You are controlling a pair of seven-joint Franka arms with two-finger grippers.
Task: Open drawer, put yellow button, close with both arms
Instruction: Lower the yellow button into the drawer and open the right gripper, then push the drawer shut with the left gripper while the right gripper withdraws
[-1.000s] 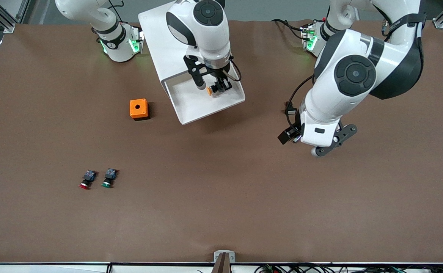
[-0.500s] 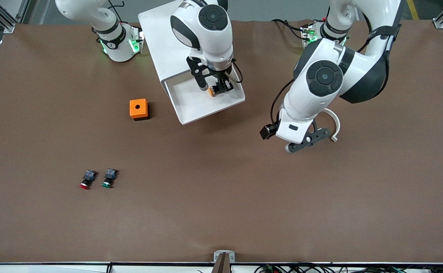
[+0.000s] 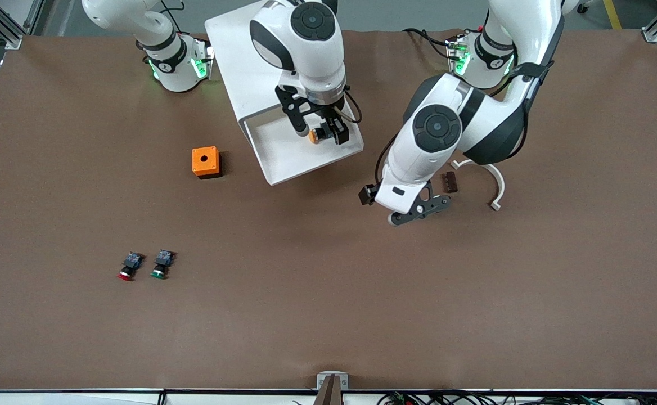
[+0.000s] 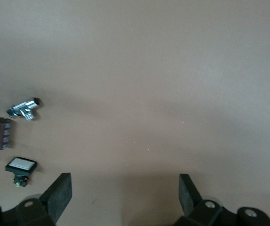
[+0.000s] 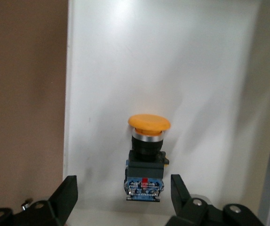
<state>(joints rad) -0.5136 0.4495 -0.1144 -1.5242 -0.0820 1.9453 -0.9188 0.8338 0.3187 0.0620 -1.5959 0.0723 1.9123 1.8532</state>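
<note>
The yellow button (image 5: 146, 155) has an orange-yellow cap (black body, blue rear block) against the white drawer (image 5: 102, 70).

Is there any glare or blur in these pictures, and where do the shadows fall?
Front view: even light, the left arm's soft shadow on the table. Right wrist view: bright glare on the drawer floor above the sharp yellow button. Left wrist view: small parts slightly soft, dark shadow between the left gripper fingers.

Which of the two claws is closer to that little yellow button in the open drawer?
The right claw: it is open, right over the yellow button lying in the drawer. The left claw, also open, hangs over bare table toward the left arm's end.
</note>
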